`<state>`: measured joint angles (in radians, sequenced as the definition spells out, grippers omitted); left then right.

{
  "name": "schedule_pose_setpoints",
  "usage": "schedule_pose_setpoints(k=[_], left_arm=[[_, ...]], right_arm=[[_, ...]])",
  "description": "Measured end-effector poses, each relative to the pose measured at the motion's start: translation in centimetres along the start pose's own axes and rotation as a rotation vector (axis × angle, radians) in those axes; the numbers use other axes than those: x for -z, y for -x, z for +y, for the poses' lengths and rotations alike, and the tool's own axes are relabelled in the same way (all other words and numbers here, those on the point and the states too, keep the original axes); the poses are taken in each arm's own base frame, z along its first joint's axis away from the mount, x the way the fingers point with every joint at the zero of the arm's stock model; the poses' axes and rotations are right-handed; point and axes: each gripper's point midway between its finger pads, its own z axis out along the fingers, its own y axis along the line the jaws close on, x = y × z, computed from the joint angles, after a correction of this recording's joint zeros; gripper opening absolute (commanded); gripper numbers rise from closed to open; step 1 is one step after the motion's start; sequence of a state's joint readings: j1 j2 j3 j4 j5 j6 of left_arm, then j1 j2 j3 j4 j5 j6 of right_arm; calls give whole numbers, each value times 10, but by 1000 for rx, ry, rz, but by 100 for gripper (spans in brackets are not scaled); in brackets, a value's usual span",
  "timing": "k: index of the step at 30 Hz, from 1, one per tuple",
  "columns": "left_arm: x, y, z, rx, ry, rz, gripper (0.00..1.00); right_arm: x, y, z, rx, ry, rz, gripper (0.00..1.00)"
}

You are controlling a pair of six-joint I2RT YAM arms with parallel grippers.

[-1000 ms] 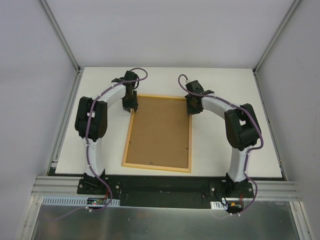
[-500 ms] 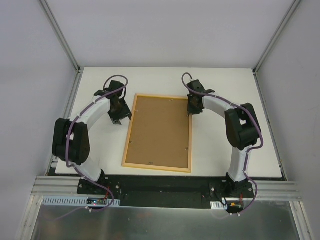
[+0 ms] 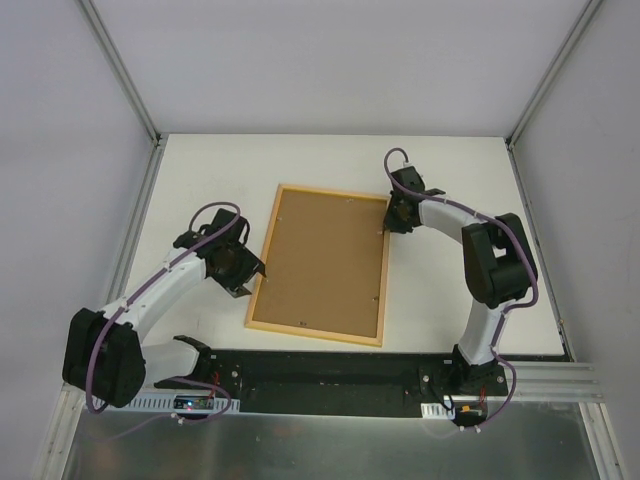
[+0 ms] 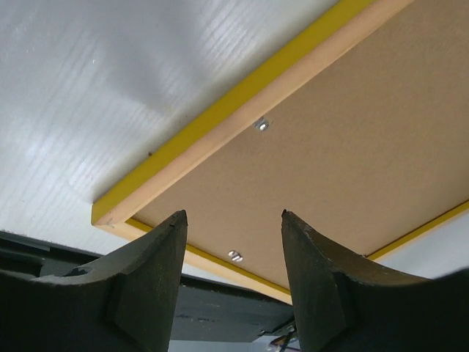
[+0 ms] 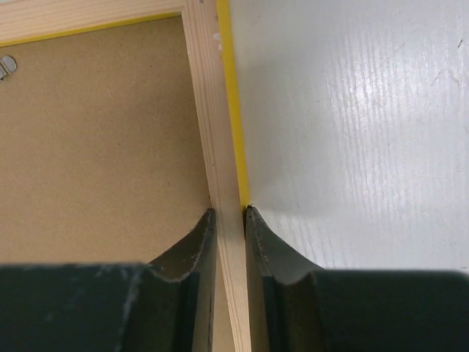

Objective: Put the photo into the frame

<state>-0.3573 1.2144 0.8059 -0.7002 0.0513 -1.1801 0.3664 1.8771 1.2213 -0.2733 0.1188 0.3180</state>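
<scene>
The frame [image 3: 315,335] lies face down on the table, pale wood rim up, with the brown backing board [image 3: 325,255] filling it. My right gripper [image 3: 390,222] is shut on the frame's right rail near the far right corner. In the right wrist view its fingers [image 5: 229,210] pinch the pale rail [image 5: 212,110], whose yellow side edge shows. My left gripper [image 3: 247,280] hovers open beside the frame's left rail near the near-left corner. In the left wrist view its fingers [image 4: 233,214] stand apart with nothing between them, above the corner [image 4: 220,139]. The photo is hidden.
The white table [image 3: 450,300] is bounded by metal posts and grey walls left and right. A black strip and both arm bases run along the near edge. Small metal clips [image 4: 261,125] hold the backing board [image 4: 352,132] in the rim.
My left gripper let go at the frame's far left corner, opened, and swung back toward the near-left corner. The right gripper shifted right with its corner, turning the frame slightly.
</scene>
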Motion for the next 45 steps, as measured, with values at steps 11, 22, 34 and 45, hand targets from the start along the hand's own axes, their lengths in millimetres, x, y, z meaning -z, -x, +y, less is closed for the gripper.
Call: schedule_pose_setpoints(k=[11, 22, 34, 45], left_arm=[[2, -58, 39, 4, 28, 59, 54], [2, -73, 59, 1, 52, 55, 50], [-28, -82, 69, 6, 134, 66, 45], [-38, -85, 65, 37, 118, 75, 19]], right_arm=[[-1, -3, -5, -54, 5, 23, 47], [2, -5, -8, -51, -5, 39, 51], [49, 15, -6, -37, 45, -46, 53], [68, 21, -8, -27, 61, -78, 53]])
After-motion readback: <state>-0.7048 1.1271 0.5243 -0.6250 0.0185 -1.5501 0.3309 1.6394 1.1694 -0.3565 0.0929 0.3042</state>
